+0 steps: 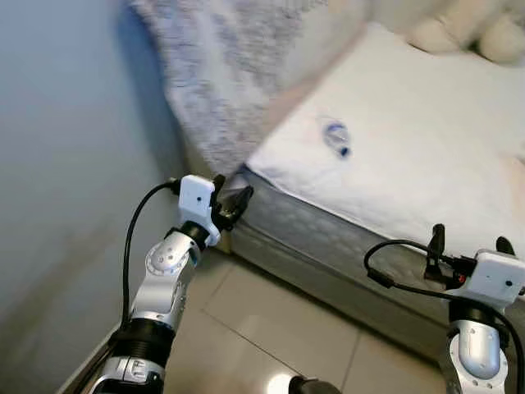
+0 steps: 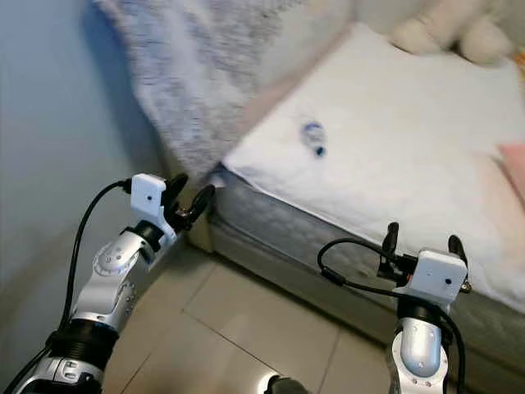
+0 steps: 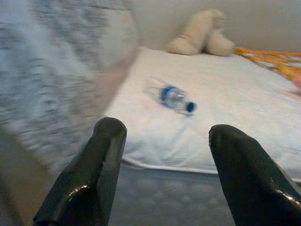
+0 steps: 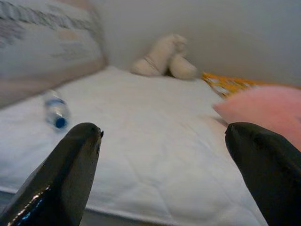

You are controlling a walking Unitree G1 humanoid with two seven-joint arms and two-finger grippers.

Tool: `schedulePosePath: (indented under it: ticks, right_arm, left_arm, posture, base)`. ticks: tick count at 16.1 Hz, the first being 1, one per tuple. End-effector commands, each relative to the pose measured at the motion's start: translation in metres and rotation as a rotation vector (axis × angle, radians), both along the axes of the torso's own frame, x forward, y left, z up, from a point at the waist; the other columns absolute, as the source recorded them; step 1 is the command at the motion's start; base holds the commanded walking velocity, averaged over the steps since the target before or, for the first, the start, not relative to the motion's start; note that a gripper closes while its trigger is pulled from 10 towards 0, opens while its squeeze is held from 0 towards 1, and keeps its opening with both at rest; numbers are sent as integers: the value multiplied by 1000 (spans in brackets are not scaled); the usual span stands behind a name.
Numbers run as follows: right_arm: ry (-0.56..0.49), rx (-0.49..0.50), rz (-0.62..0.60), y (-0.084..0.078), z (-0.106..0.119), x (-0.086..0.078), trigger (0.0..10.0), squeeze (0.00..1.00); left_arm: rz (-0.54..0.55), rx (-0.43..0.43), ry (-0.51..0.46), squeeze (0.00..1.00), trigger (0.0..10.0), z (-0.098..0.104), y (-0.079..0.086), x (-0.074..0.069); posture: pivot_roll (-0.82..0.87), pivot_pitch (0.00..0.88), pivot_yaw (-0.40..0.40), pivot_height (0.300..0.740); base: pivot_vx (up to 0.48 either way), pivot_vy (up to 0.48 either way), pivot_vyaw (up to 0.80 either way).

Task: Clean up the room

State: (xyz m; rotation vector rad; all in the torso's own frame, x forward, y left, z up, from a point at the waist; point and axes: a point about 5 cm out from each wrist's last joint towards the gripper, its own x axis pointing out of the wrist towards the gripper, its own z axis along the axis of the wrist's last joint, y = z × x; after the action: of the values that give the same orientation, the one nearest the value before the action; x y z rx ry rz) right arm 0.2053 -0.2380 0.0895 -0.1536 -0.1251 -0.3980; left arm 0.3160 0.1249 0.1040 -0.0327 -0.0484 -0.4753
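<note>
A clear plastic bottle with a blue label and blue cap lies on its side on the white mattress, near the bed's corner. It also appears as the bottle ahead of my left fingers and the bottle off to one side of my right fingers. My left gripper is open with nothing in it, raised beside the bed's corner, short of the mattress. Over the bed's near edge my right gripper stands open and holds nothing.
A grey patterned blanket hangs over the head end of the bed. A beige plush toy rests at the far side by the wall, with an orange cloth and a pink cushion nearby. A wall stands close on my left; tiled floor lies below.
</note>
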Motion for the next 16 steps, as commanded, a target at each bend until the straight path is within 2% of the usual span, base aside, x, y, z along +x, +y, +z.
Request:
schedulePosePath:
  ticks: [1, 3, 4, 5, 12, 14, 16]
  right_arm:
    - [8, 4, -6, 0, -1, 0, 10000, 0]
    - [37, 29, -23, 3, -9, -6, 10000, 0]
    - [47, 36, -25, 4, -12, -9, 10000, 0]
    - [53, 38, -26, 4, -13, -10, 10000, 0]
    - [105, 37, -5, 5, -19, -9, 10000, 0]
    - [123, 24, 1, 7, -22, -7, 10000, 0]
    - [125, 32, 0, 8, -23, -7, 10000, 0]
  left_arm:
    - [-31, 18, 1, 0, 10000, 2, -6, 2]
    - [-59, -5, 37, 0, 10000, -3, -11, 0]
    - [-70, -14, 59, 0, 10000, -6, -13, -1]
    - [-73, -28, 68, 1000, 10000, -7, -13, -2]
    - [-25, 30, 79, 1000, 10000, -10, -19, 6]
    - [-46, 34, 90, 1000, 10000, -12, -23, 6]
    - [-20, 63, 91, 1000, 10000, -13, -24, 7]
  posture:
    - [-25, 0, 24, 740]
    - [-31, 2, 34, 740]
    - [-35, 4, 38, 740]
    - [-39, 7, 40, 740]
    - [-48, 10, 39, 740]
    - [-50, 10, 40, 740]
    - [-50, 11, 43, 740]
  base:
    - [0, 0, -694]
    - [0, 0, -697]
    - [0, 480, -700]
    - [0, 480, -700]
    - [0, 0, -692]
    - [0, 0, 0]
    - [0, 0, 0]
